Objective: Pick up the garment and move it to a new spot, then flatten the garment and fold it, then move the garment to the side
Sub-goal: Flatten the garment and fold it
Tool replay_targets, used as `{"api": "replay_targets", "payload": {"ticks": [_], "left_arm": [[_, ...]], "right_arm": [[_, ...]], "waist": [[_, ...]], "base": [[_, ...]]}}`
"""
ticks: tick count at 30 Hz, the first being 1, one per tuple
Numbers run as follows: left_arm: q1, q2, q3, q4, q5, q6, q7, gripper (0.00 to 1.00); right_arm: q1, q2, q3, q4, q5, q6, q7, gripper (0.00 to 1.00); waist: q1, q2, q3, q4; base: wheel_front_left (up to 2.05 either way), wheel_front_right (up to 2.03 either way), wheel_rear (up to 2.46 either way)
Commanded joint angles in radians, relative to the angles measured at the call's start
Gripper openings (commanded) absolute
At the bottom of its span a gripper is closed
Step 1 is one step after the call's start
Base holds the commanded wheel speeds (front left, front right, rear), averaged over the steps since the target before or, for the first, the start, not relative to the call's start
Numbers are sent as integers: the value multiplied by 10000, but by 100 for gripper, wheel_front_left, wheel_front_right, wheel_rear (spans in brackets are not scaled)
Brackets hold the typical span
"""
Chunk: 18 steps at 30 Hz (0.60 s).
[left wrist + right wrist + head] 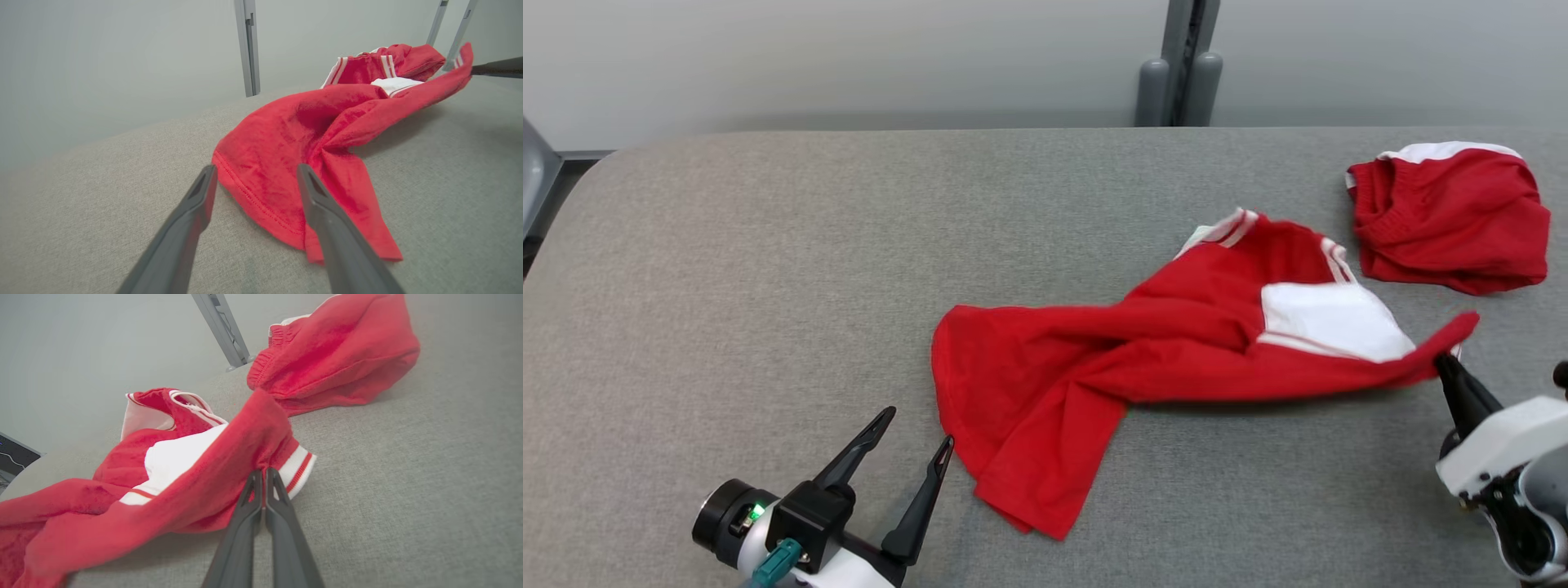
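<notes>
While the right gripper (1445, 365) at the lower right of the head view is clamped on the right-hand tip of the red garment (1094, 359), the rest of the cloth lies twisted across the middle of the grey table (768, 245). A white panel and white stripes show near its upper right. Left gripper (917, 426) at lower left has its fingers apart, holds nothing, and sits just beside the garment's lower left edge. A second red garment (1450, 216) is bunched at upper right, apart from the first. A grey post (1180, 73) stands behind the table at top centre.

Left wrist view: left gripper (256, 168) fingers are spread wide. The stitched hem of the red garment (286, 134) lies between and beyond their tips. They do not touch it. A dark finger of the right gripper (496, 67) holds the raised far tip at upper right.

Right wrist view: right gripper (263, 471) fingers are pressed together on a fold of the red garment (229, 457), next to a white, red-striped ribbed cuff. The second red garment (339, 355) sits at top right.
</notes>
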Motion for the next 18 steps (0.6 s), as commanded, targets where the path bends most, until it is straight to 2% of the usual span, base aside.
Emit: {"api": "replay_targets", "payload": {"ticks": [1, 2, 3, 4, 5, 6, 13, 18], "left_arm": [[-83, 92, 17, -15, -6, -30, 14, 100], [-97, 98, 1, -23, -4, -39, 32, 100], [-107, 104, -18, -28, -5, -51, 40, 100], [-114, 117, -34, -25, -14, -64, 60, 100], [-122, 121, -52, -21, -24, -58, 79, 100], [-125, 111, -63, -20, -30, -58, 101, 100], [-146, 98, -183, 25, -105, -118, 258, 100], [-156, 46, -377, -62, -303, -296, 685, 100]], "right_arm": [[255, -50, -107, -107, -225, 3, 106, 0], [390, -50, -148, -160, -333, 3, 188, 0], [525, -78, -141, -212, -441, 3, 263, 7], [672, -144, -236, -174, -578, 3, 314, 37], [810, -207, -349, -97, -723, 0, 364, 71], [916, -226, -465, -12, -824, 1, 409, 100], [1025, -380, -1488, 719, -1868, 1, 169, 100], [836, -131, -2024, 520, -2372, 1, -238, 100]], "waist": [[0, -1, -41, -99], [0, -1, -56, -132], [0, -1, -67, -155], [0, -1, -76, -177], [0, -1, -84, -192], [0, -1, -87, -205], [0, -1, -137, -247], [0, -1, -250, -332]], "base": [[0, 0, 0], [0, 0, 0], [0, 0, 0], [0, 0, 0], [0, 0, 0], [0, 0, 0], [0, 0, 0], [0, 0, 0]]}}
